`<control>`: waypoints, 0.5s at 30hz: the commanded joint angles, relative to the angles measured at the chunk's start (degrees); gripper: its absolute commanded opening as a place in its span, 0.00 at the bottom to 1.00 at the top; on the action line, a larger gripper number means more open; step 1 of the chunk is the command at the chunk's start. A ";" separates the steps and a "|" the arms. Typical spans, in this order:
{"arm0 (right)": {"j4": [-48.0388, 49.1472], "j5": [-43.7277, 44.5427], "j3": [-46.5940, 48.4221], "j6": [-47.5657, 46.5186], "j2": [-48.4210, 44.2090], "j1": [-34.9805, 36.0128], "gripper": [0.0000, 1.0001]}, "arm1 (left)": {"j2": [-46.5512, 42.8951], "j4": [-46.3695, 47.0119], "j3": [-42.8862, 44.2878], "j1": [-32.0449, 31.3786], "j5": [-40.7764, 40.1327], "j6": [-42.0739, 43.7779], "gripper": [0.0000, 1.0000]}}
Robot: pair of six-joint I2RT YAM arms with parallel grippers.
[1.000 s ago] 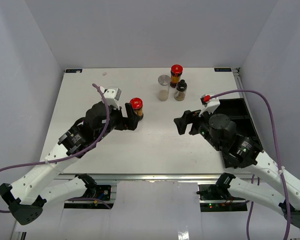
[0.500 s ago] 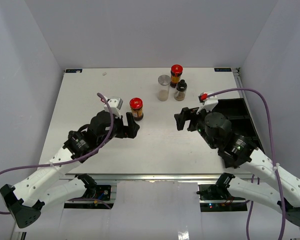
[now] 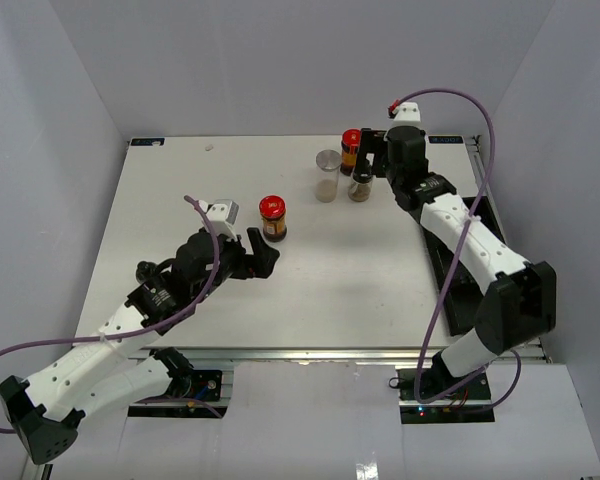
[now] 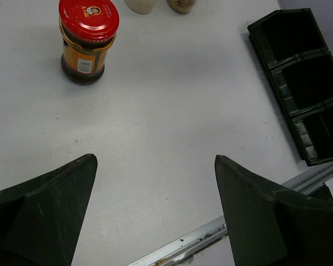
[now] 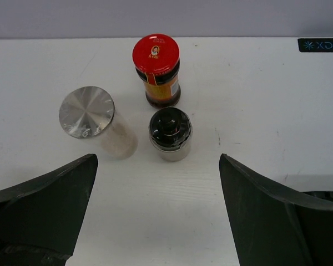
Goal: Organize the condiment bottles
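Step in hand: reaching, as I judge it. Nothing is lifted, and all four bottles stand upright on the table (image 3: 180, 200).
Right gripper (image 5: 157, 163): spread wide and holding nothing, hanging over the group of three at the far side of the table.
Left gripper (image 4: 155, 160): also spread wide and holding nothing. It faces the lone red-capped bottle (image 4: 89, 41), which stands beyond my fingertips and a little to their left in the wrist view.
Group of three: the far red-capped bottle (image 5: 156, 69) is at the back, with the black-capped bottle (image 5: 170, 133) just in front of it. The silver-lidded bottle (image 5: 91, 119) is just beside both on the left. They stand close together, but I cannot tell whether any of them touch.
Tray (image 4: 299, 83): long and black, at the right side of the table, well apart from every bottle.
Next move: I judge it is a descent of my right gripper around one bottle of the group. The black-capped bottle sits nearest the middle of the gap. My fingers would have to slip past its two neighbours without tipping them, so I need a straight drop and a square grip on the body below the cap.
Bottles counted: four, made up of two red-capped, one black-capped and one silver-lidded.
Trays counted: one, with three compartments showing in the left wrist view.
Grippers counted: two.
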 commanded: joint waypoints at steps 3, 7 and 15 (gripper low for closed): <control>0.50 -8.85 6.96 -3.88 9.48 -3.79 0.98 | -3.20 1.93 -2.44 -0.14 3.21 0.85 0.98; 0.00 -10.22 8.90 -4.42 13.25 -6.00 1.00 | -3.49 2.38 -3.56 -0.14 4.70 0.18 0.98; -1.82 -12.86 13.39 -6.53 19.58 -6.80 1.00 | -2.68 1.91 -3.85 -0.14 5.29 -0.13 0.98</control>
